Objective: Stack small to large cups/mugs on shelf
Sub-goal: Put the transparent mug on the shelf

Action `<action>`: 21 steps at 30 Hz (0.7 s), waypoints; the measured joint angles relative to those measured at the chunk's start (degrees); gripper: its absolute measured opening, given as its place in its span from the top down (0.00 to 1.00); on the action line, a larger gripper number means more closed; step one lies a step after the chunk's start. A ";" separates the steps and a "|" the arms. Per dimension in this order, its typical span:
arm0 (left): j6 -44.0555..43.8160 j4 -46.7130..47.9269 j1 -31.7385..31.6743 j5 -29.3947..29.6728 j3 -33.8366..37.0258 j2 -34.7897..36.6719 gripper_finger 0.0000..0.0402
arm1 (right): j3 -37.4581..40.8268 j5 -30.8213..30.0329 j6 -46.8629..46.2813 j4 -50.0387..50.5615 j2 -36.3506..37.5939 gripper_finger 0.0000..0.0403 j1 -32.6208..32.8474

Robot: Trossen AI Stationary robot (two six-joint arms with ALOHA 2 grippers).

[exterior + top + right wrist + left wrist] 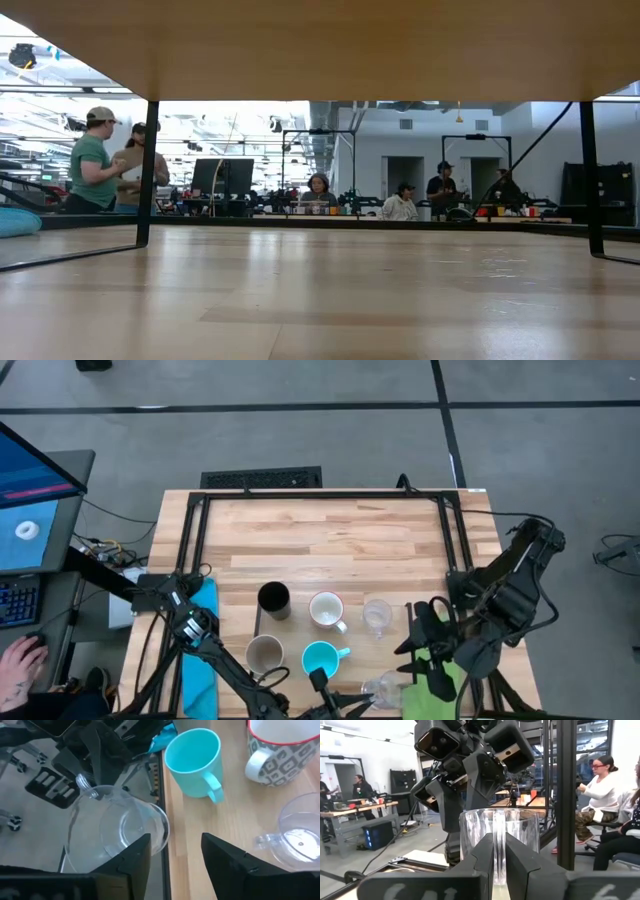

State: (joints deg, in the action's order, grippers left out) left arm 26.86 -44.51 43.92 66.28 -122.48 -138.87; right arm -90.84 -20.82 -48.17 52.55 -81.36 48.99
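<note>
On the light-wood shelf (330,540) stand the black tumbler (273,600), the white patterned mug (327,610), a clear glass (377,616), the beige mug (264,654) and the blue mug (322,658), each on its base. My left gripper (352,700) reaches along the near edge and is shut on the second clear glass (385,686). My right gripper (428,650) is open and hangs just to the right of that glass, its fingers pointing down at it (172,855). The low view shows none of the cups. My left gripper pinches the clear glass's handle (499,845) between its two fingers (482,857), coming level from the table's left. The glass (115,827) is lifted clear over the shelf's near edge and stays roughly upright, mouth up.
A blue cloth (200,650) lies at the left rail and a green cloth (440,678) under my right gripper. The shelf's far half is bare wood. Black rails (450,530) edge the board. A person's hand (20,660) rests at a keyboard beyond the left side.
</note>
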 joint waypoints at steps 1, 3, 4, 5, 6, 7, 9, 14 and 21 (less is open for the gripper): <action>0.35 0.00 0.00 0.00 0.00 0.00 0.96 | -0.01 0.26 -0.05 -0.17 0.00 0.51 0.00; 0.76 0.05 -0.02 0.02 0.00 0.00 0.96 | -0.01 0.53 -0.31 -0.68 0.00 0.51 0.00; 0.78 0.06 -0.02 0.01 0.00 0.00 0.96 | -0.01 0.53 -0.30 -0.94 0.00 0.51 0.05; 0.78 0.04 -0.05 -0.16 0.00 0.00 0.96 | -0.01 0.53 -0.30 -0.94 0.00 0.51 0.13; 0.78 0.04 -0.11 -0.64 0.00 0.00 0.96 | -0.01 0.59 -0.32 -0.74 0.00 0.51 0.15; 0.78 0.06 -0.23 -0.95 0.00 0.00 0.96 | -0.01 0.85 -0.32 -0.39 0.00 0.51 0.13; 0.95 0.11 -0.37 -0.98 0.00 0.00 0.96 | -0.01 1.34 -0.30 -0.22 -0.32 0.52 0.11; 0.96 0.20 -0.66 -0.92 0.00 0.00 0.96 | -0.01 4.22 -0.12 0.54 -0.16 0.52 -0.06; 0.96 0.26 -0.79 0.49 0.00 0.00 0.96 | -0.16 -0.06 -1.77 0.40 4.48 0.52 0.92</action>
State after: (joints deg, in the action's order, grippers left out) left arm 27.81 -44.25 43.13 66.77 -122.48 -138.87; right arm -91.00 -20.88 -49.94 52.96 -76.88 49.92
